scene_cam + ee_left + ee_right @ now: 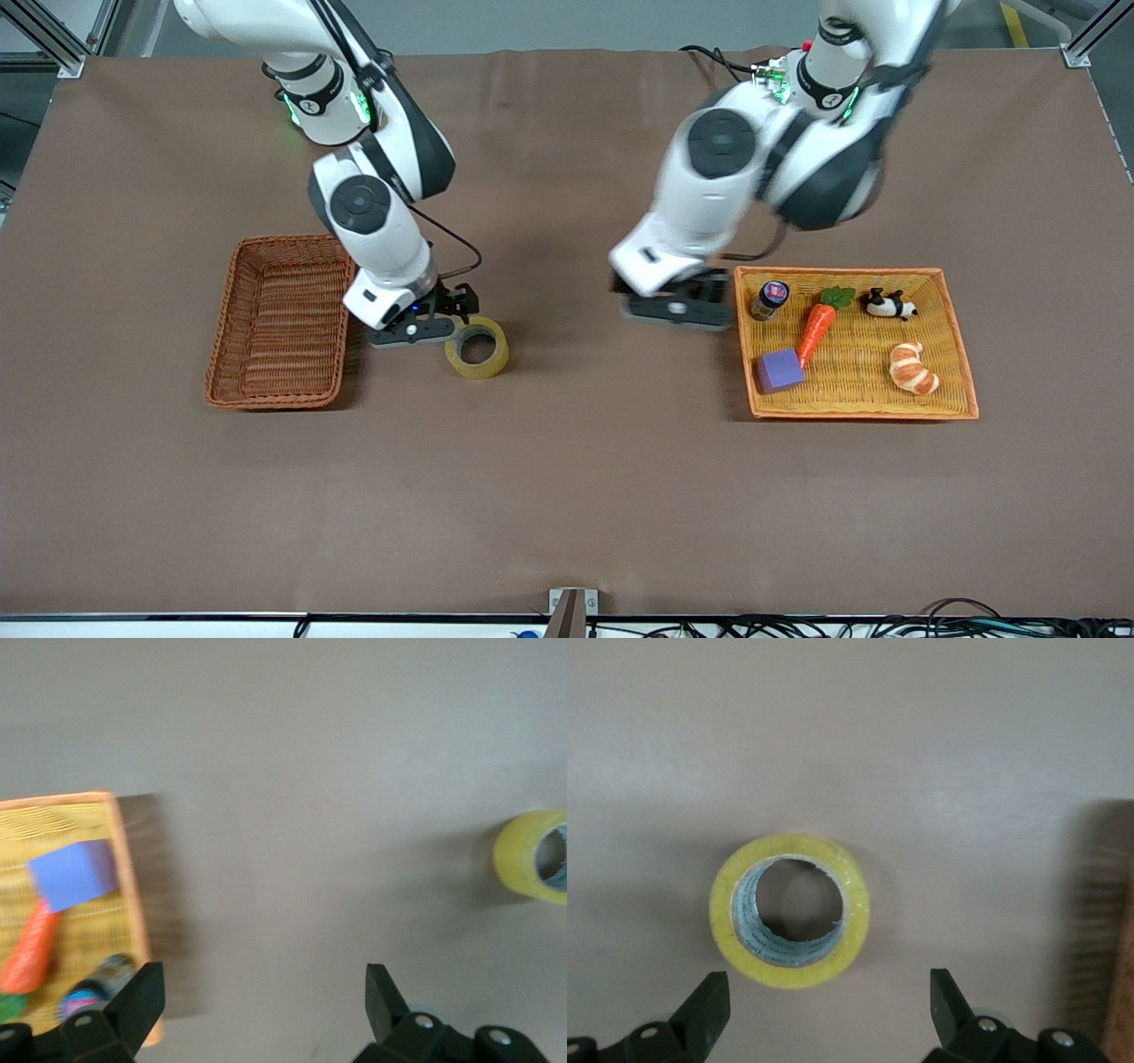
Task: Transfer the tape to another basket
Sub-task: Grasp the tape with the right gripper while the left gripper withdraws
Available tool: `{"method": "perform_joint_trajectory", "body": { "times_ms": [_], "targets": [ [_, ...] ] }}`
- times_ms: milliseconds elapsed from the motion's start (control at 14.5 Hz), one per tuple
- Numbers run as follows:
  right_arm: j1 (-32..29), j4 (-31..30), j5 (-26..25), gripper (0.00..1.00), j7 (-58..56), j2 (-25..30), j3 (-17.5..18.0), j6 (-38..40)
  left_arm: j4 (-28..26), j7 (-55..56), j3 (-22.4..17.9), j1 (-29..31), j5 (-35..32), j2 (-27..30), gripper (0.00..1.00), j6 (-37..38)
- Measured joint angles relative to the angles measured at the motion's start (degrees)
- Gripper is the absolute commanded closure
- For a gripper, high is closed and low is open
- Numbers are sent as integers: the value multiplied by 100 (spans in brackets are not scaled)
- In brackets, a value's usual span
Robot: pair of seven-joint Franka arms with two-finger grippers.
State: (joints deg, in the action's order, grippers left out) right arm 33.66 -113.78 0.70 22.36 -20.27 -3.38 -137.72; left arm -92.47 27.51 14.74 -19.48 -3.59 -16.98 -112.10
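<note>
Tape [477, 347] flat on table beside basket [280, 322], right pincer [824, 1010] wide above it, left pincer [266, 1005] wide

tape [790, 911]: glossy translucent yellow film, my view shows a pale papery core inside
basket [280, 322]: rough reddish-brown wicker, matt
tray [858, 408]: bright orange-yellow weave, fine ribbed texture
table cover [567, 496]: matt brown cloth, smooth
my right gripper [824, 1014]: matt black plastic fingers
my arm shells [381, 230]: glossy white plastic with black joints
cube [780, 369]: matt purple, smooth
</note>
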Motion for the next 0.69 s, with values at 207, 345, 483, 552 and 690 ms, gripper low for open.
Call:
{"method": "perform_joint_trajectory", "body": {
  "times_ms": [207, 345, 483, 552, 690],
  "targets": [
    [105, -67, 0, 0, 0, -373, -2, -290, -112, -222, -9, 753, 251, 699, 0, 572],
    [151, -70, 0, 0, 3, -546, -2, -384, -148, -242, -11, 1090, 262, 1044, 0, 717],
    [173, -77, 0, 0, 5, -706, -3, -557, -190, -420, -10, 1360, 262, 1254, 0, 740],
    [188, -77, 0, 0, 5, -788, -3, -631, -210, -611, -15, 1442, 262, 1329, 0, 787],
    [225, -73, 0, 0, 8, -873, -3, -747, -228, -981, -17, 1612, 261, 1459, 0, 974]
  ]
}}
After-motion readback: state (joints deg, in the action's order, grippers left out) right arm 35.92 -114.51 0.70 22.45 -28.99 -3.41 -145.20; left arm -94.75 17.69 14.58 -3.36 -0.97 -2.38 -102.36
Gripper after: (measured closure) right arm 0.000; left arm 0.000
